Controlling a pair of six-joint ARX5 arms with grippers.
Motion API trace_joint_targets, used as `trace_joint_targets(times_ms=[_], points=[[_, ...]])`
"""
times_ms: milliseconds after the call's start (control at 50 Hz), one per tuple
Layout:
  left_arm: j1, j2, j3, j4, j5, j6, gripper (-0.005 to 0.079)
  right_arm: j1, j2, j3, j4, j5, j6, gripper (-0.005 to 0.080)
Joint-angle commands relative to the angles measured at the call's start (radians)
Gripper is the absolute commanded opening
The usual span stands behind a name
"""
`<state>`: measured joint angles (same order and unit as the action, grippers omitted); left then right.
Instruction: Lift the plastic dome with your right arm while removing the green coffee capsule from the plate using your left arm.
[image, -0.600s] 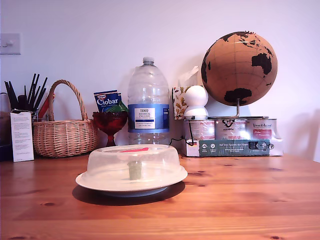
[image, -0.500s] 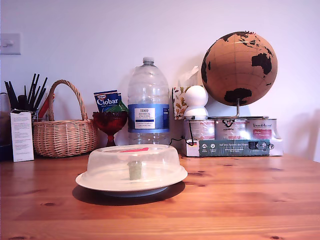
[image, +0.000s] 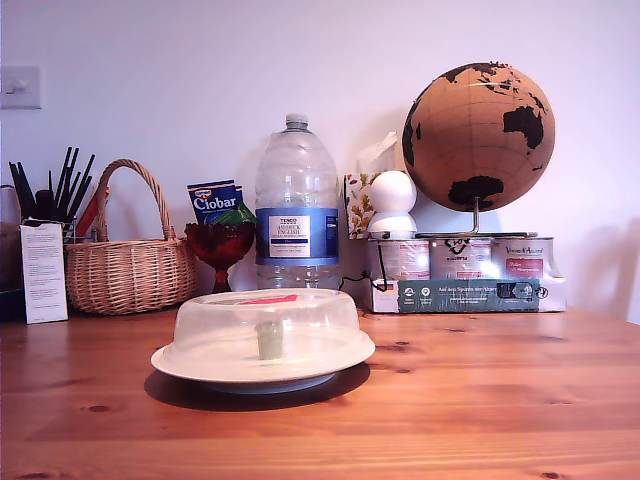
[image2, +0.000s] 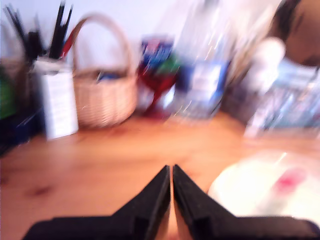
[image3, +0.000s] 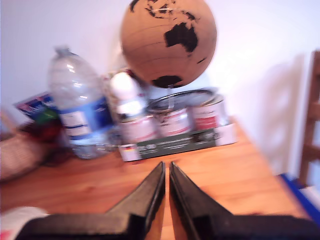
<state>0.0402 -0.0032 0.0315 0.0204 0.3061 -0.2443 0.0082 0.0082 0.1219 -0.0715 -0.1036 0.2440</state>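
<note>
The clear plastic dome (image: 266, 322) with a red tab on top sits over the white plate (image: 345, 357) in the middle of the wooden table. Through the plastic shows the small green coffee capsule (image: 269, 340), standing upright at the plate's centre. No arm appears in the exterior view. My first gripper (image2: 172, 172) is shut with nothing in it, above bare table, and the dome (image2: 272, 190) shows blurred off to one side. My second gripper (image3: 166, 168) is also shut and empty, pointing toward the globe and tins; a sliver of the plate (image3: 15, 217) shows at the picture's edge.
Along the back wall stand a wicker basket (image: 130, 262), a utensil holder (image: 40, 215), a red glass bowl (image: 220, 245), a tall water bottle (image: 296, 205), a tray of tins (image: 465, 275) and a cork globe (image: 478, 135). A wooden chair (image3: 310, 120) shows in the second wrist view.
</note>
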Motion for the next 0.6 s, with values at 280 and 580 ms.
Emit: trace_joint_targets(times_ms=[280,580], points=[[-0.001,0.054,0.172,-0.079,0.187,-0.043,-0.0021,0.005,0.117,0.249,-0.223,-0.154,0.029,-0.0011],[-0.01,0.309,0.318,-0.158,0.309,0.094,-0.0021,0.008,0.423,0.462,-0.32,-0.331,0.022,-0.0011]])
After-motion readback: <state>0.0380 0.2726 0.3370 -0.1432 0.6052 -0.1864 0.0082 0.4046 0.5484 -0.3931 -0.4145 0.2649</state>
